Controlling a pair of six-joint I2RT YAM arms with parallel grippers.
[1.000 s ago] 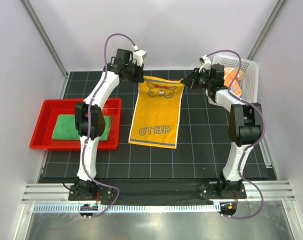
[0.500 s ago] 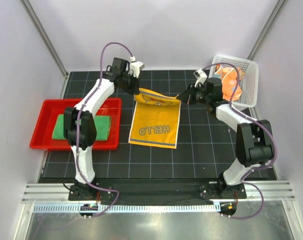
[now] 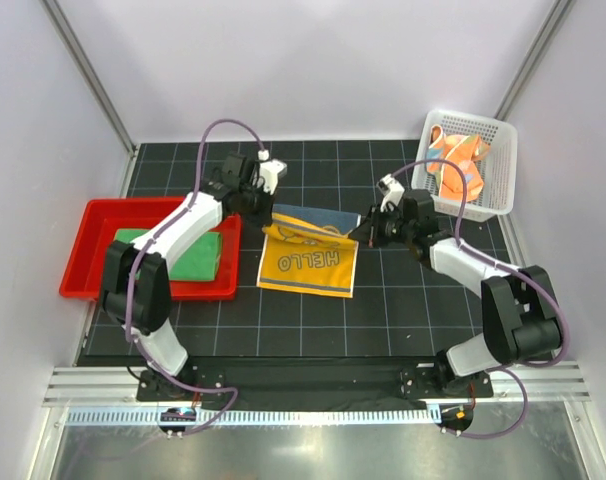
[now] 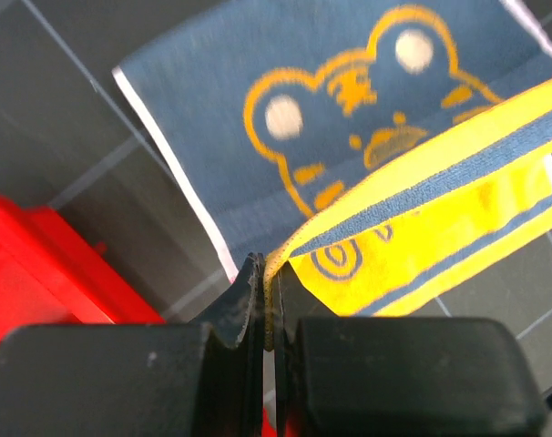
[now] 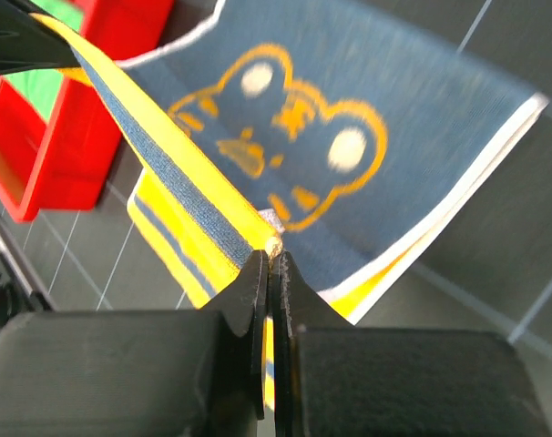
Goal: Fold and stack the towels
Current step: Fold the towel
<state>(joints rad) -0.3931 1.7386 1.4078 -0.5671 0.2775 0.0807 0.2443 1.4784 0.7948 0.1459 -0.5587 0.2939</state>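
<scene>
A: Left gripper?
B: Jaws pinched tight on the far-left corner of the tiger towel, with the yellow hem squeezed right between the tips
A: Right gripper?
B: Same, clamped on the far-right corner. The hem runs taut from one pair of tips to the other
A: Where's the towel overall
B: Middle of the black mat, between the two arms. The near half lies flat, yellow side up with HELLO on it. The far edge is lifted off the mat and held over the towel's middle. Its blue side with the cartoon head shows beyond the raised hem in both wrist views
A: Other towels?
B: Green towel lies flat in the red tray on the left, partly behind the left arm. Orange towel is bunched in the white basket at the far right
A: Versus a second ago?
B: Then the towel lay full length, all yellow, with its far edge at the back of the mat and both grippers on its corners. Since then the edge has been carried toward the near side and both arms have pulled back with it. Near edge hasn't shifted, tray and basket are the same, both grips unchanged
</scene>
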